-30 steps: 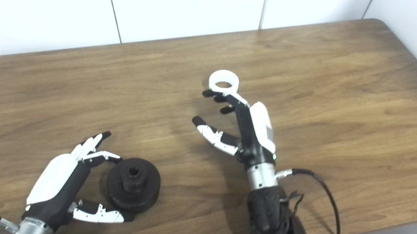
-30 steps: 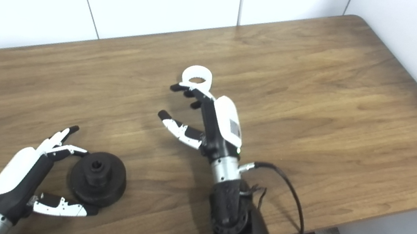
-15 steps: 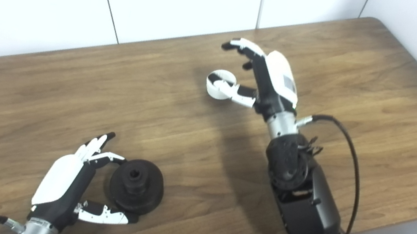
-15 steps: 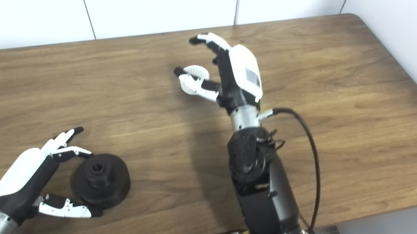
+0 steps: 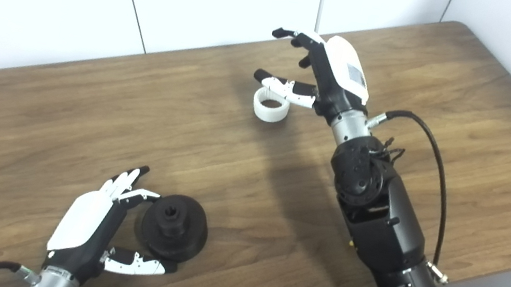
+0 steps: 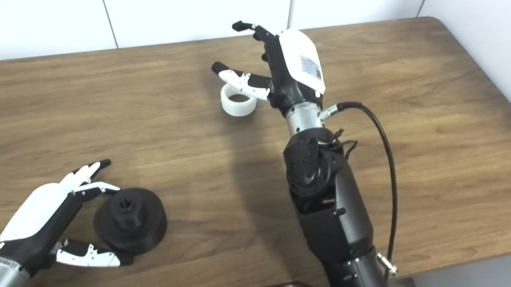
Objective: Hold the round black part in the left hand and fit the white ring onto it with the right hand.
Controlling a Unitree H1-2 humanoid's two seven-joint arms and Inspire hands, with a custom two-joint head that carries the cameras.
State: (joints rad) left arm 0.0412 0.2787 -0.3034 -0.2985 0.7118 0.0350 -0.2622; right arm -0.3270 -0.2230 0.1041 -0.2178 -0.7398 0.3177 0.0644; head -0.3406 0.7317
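The left hand (image 5: pixel 89 226) is resting low near the front edge, fingers and thumb spread apart. The right hand (image 5: pixel 323 74) is reaching far forward, arm extended, fingers spread, holding nothing.

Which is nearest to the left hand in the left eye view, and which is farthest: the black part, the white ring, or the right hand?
1. Round black part: just right of the left hand, between its fingers and thumb.
2. White ring: far across the table, up and right.
3. Right hand: just beyond the ring, farther right.
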